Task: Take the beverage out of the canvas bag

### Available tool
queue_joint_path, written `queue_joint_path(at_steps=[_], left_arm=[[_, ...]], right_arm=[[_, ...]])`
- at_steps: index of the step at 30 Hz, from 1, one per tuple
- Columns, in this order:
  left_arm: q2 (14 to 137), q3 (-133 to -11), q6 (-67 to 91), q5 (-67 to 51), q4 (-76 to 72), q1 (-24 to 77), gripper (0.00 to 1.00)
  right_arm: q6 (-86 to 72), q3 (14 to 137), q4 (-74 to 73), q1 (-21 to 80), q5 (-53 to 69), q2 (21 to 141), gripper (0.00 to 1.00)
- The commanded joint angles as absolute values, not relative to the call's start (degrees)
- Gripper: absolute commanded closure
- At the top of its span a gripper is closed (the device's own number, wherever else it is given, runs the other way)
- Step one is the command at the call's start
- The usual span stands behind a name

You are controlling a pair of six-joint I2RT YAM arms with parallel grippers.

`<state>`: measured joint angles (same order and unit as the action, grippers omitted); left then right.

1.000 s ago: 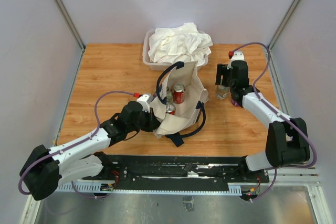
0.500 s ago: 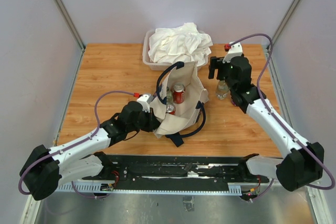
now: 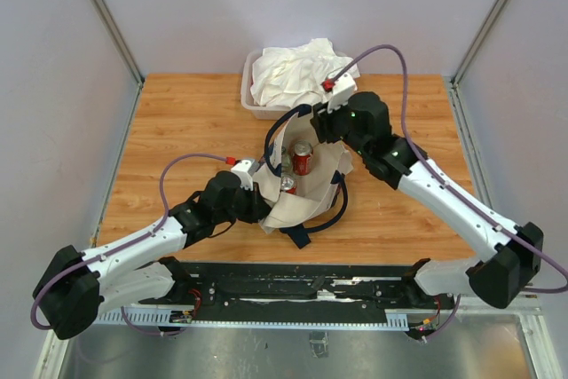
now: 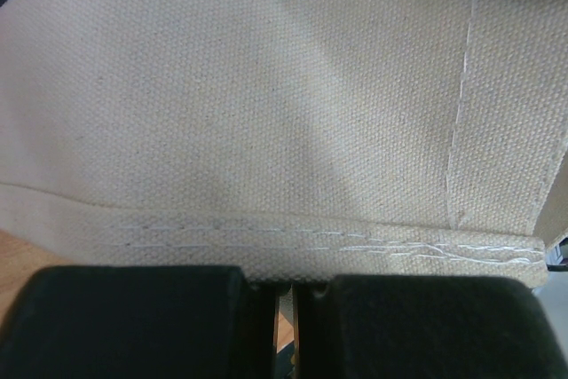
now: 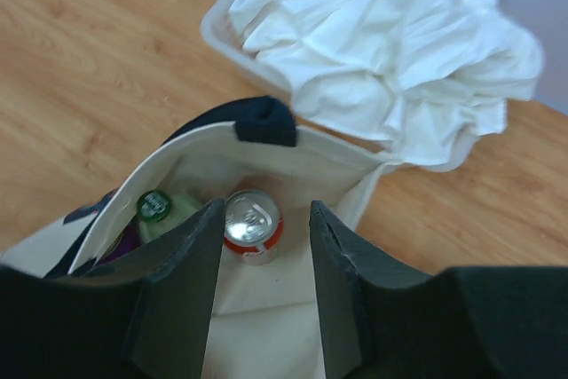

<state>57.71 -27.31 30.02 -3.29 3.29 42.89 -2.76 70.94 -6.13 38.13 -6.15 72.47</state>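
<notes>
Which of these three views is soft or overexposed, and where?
Top external: evenly lit and sharp. Left wrist: the canvas bag weave is crisp with a pale diagonal light band, the jaws a dark blur below. Right wrist: slightly soft overall, the white cloth nearly blown out, the red can top glinting.

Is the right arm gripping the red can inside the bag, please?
No, the right fingers stand open above the bag, and the red can sits down inside it, not clamped between them.
</notes>
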Motion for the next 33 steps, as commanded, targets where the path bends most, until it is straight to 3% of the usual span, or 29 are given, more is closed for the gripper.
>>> queue_joint_path(at_steps=[1,10,14,23,33], left_arm=[[57.6,-25.5,29.7,-0.7,9.7,42.8,0.93],[55.7,-24.4,30.3,-0.6,9.7,42.8,0.93],[56.0,-24.7,30.0,-0.9,10.1,42.8,0.93],[55.7,-24.9,30.0,-0.5,10.2,42.8,0.93],[56.2,-24.9,29.7,-0.9,9.9,42.8,0.93]], right_arm=[[-2.6,71.6,-9.4,41.9,-4.0,75.7,0.56],[-7.5,70.7,-7.9,42.4,-6.5,83.0,0.67],[-8.9,70.6,-6.6,42.3,-8.5,86.5,0.68],[-11.2,71.4,-6.1,42.3,-12.8,92.5,0.38],[-13.5,71.8,-5.3,42.1,-14.0,96.1,0.22]])
